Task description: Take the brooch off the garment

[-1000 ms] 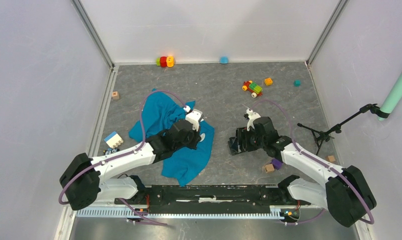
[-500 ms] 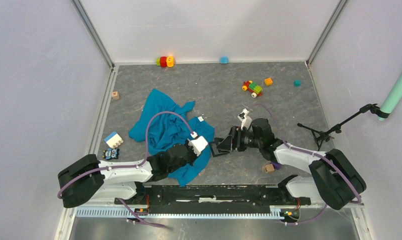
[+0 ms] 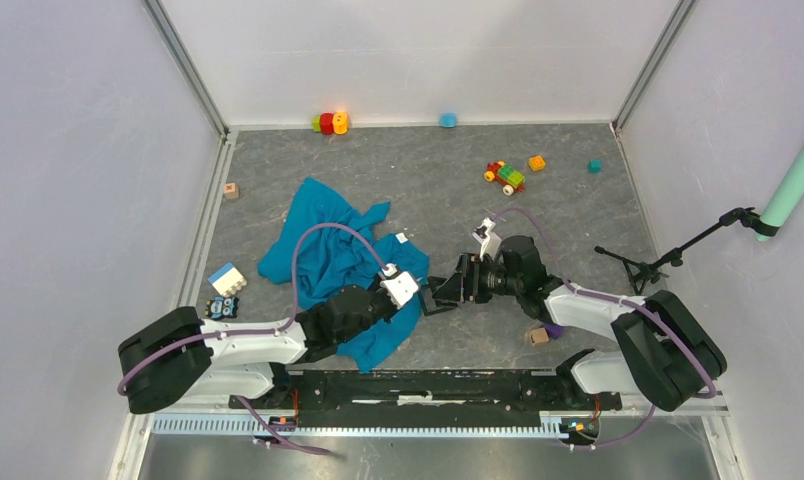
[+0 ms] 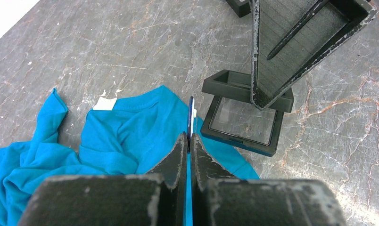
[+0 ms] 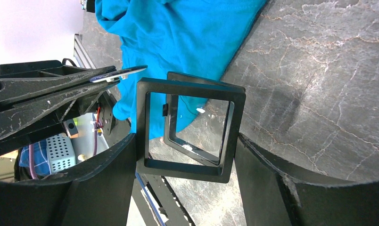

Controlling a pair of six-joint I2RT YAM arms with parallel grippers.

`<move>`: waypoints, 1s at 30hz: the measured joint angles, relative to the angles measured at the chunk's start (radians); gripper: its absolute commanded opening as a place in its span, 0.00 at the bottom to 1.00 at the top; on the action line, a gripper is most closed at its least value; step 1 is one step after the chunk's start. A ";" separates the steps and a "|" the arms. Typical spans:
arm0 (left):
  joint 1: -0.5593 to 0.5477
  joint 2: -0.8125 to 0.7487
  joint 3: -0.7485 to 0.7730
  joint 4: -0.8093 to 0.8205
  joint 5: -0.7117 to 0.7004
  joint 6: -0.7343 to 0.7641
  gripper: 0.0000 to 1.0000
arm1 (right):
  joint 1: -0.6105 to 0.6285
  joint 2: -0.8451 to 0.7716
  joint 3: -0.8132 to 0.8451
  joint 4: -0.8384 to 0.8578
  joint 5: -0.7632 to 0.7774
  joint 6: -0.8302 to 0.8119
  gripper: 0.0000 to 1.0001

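Observation:
The brooch shows edge-on as a thin dark disc pinched between my left gripper's shut fingertips, lifted above the blue garment. In the right wrist view the brooch pokes out of the left fingers, next to the black square frame. My right gripper is shut on that frame's edges and holds it open and tilted with its hinged other half off the table too. In the top view the left gripper and right gripper nearly meet at the garment's right edge.
A white fabric tag lies at the garment's collar. A blue-white block sits left, a wooden cube and purple block by the right arm. A toy car and a mic stand stand farther off.
My left gripper came off the garment's middle toward the near right, shut on the brooch. My right gripper carried the black frame left to meet it. Little moved in the last half second.

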 measured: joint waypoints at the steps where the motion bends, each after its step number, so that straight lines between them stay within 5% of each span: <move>1: 0.000 0.003 0.004 0.000 0.002 0.003 0.02 | 0.000 0.000 0.003 -0.004 0.000 -0.003 0.64; 15: 0.000 0.121 0.048 0.000 0.093 0.011 0.02 | -0.002 0.000 -0.007 0.084 -0.047 0.066 0.64; 30: 0.000 0.076 0.048 -0.002 0.072 0.060 0.03 | -0.004 0.000 -0.024 0.124 -0.080 0.091 0.64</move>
